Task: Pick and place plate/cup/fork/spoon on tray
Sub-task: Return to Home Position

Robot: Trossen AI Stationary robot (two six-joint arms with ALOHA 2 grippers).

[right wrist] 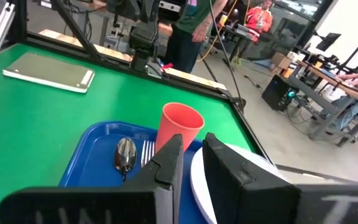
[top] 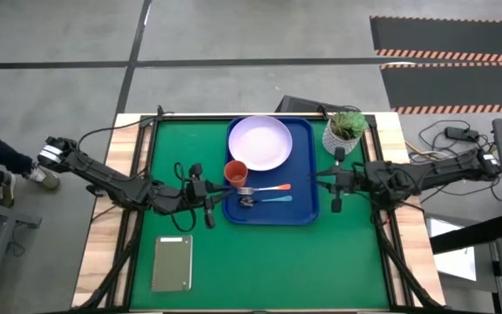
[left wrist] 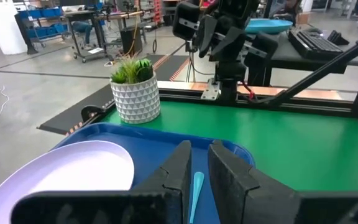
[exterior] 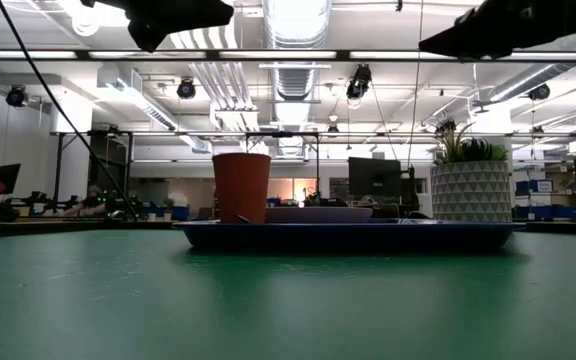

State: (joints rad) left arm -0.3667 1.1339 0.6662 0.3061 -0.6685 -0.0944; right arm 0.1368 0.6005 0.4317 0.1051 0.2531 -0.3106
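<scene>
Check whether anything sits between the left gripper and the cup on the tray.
Nothing visible does. The left gripper sits just off the tray's left edge, and the cup stands upright just inside that edge. Only bare green mat and the tray's low rim lie between them. The fork and spoon lie beside the cup.

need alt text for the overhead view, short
A dark blue rectangular tray on a green table holds a round pale lavender plate, a small red-orange cup, an orange-handled fork and a blue-handled spoon. The left gripper and right gripper flank the tray, holding nothing.
</scene>
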